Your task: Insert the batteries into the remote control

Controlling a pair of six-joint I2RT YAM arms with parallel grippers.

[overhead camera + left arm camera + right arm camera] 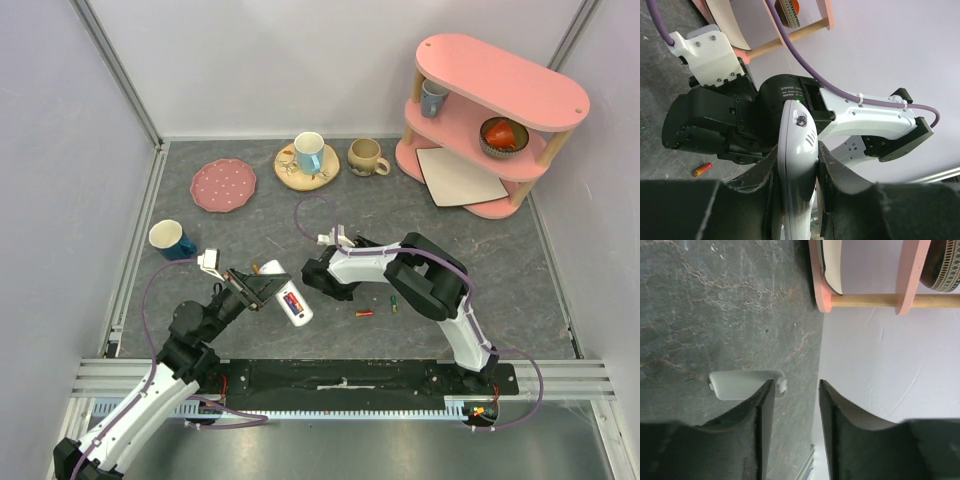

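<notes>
My left gripper (262,287) (797,147) is shut on the white remote control (298,310) (799,145), clamping it edge-on between both fingers above the table. A red and blue battery (292,298) shows in its open side. My right gripper (311,277) (796,382) stands open to the right of the remote, with nothing between its jaws. A small white cover piece (740,384) lies on the table against its left finger. On the table between the arms lie a red-orange battery (365,313) (701,170) and a green battery (394,304).
A blue cup (172,240) stands left of the left gripper. At the back are a pink plate (223,185), a mug on a wooden disc (309,152) and a beige mug (366,156). A pink shelf (500,110) with a beige board (458,176) fills the back right.
</notes>
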